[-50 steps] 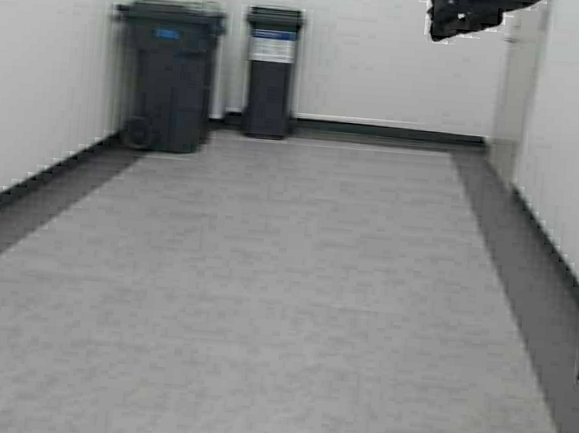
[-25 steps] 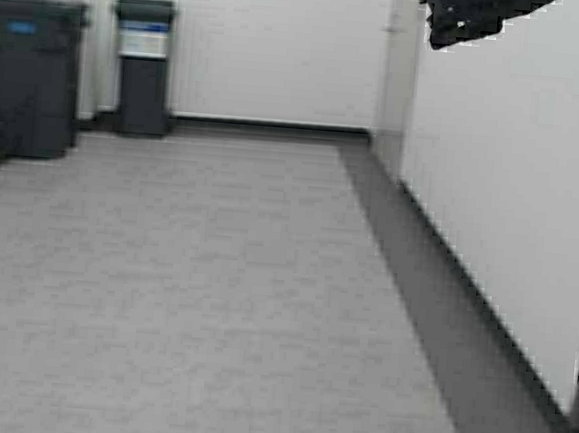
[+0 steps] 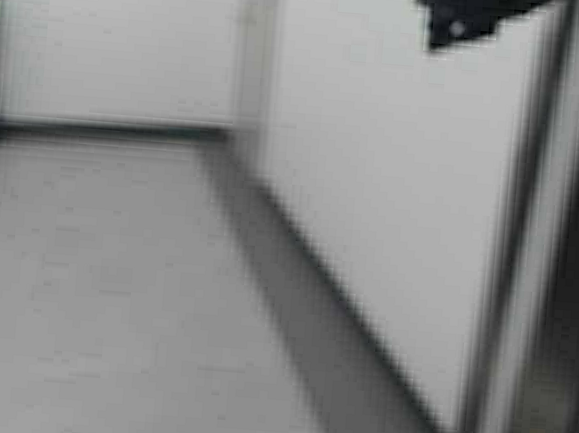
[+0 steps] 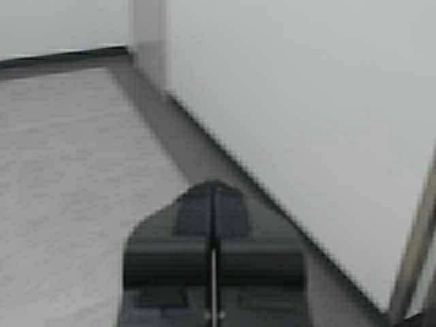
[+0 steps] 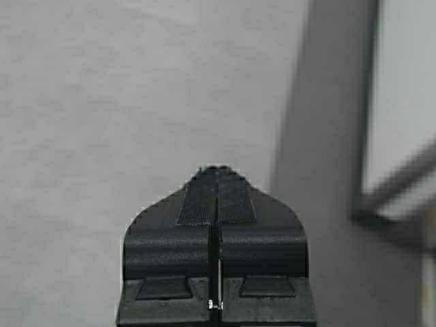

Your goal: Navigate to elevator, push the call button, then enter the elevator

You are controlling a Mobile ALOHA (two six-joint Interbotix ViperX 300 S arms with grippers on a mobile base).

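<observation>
With both the left gripper (image 4: 213, 197) and right gripper (image 5: 216, 178) pressed together and empty, I see only a steel frame (image 3: 543, 247) at my right; elevator doors and call button remain unseen.

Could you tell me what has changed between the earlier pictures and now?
The robot has turned to its right: the bins have slid out of the high view's left edge, and the white wall with a steel frame now fills the right. Both claws, left claw and right claw, stay shut and empty.
</observation>
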